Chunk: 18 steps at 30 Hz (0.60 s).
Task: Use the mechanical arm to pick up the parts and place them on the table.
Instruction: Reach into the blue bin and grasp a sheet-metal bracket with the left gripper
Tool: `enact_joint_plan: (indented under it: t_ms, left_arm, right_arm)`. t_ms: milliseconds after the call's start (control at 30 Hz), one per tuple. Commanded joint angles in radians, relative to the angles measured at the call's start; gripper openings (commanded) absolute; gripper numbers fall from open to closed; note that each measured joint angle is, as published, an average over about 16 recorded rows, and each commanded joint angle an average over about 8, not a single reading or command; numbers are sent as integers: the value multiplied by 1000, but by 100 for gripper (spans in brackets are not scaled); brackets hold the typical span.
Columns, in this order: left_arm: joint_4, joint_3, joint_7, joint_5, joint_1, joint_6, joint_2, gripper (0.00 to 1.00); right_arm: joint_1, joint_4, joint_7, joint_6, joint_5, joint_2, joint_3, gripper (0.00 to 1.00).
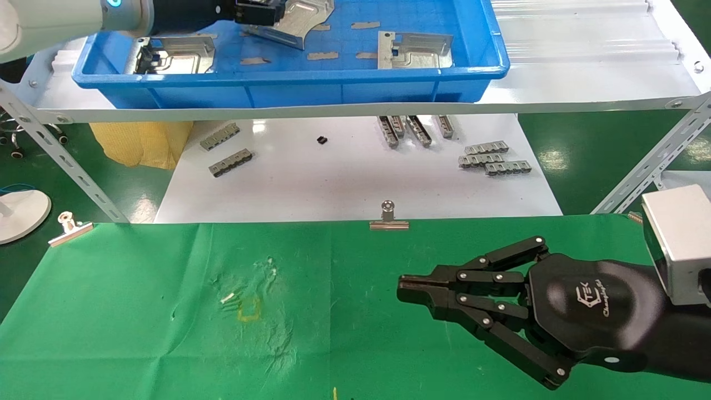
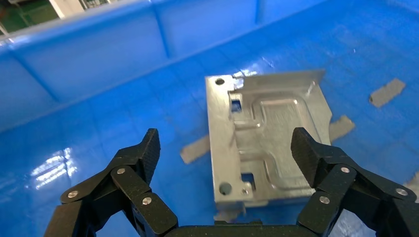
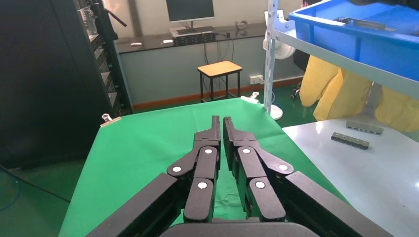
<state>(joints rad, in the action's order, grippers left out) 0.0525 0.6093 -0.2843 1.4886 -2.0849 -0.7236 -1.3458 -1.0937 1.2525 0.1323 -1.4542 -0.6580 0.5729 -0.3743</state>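
Clearly the left gripper (image 2: pixel 225 148) is the nearer one: it hovers with fingers spread over a part (image 2: pixel 267 140) lying in the blue bin (image 1: pixel 355 83) toward the back, straddling the plate's shorter span, its long axis running between them. The right gripper (image 1: pixel 408 291), fingers pressed together, idles over the green desk (image 1: pixel 139 311), well apart from the parts.

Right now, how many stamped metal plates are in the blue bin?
3: one part at the bin's left end, one toward its right, one under the open left claw. More may be hidden.
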Motion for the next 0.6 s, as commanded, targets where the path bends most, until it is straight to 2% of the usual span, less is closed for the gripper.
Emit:
enact_joint_plan:
  t_ms: [33,600]
  left_arm:
    - [-5,5,-10,5,1,0,-2,0]
    - [28,17,-5,4,23,43,-2,0]
  right_arm:
    - [0,0,0,0,0,0,0,100]
    - [0,0,0,0,0,0,0,100]
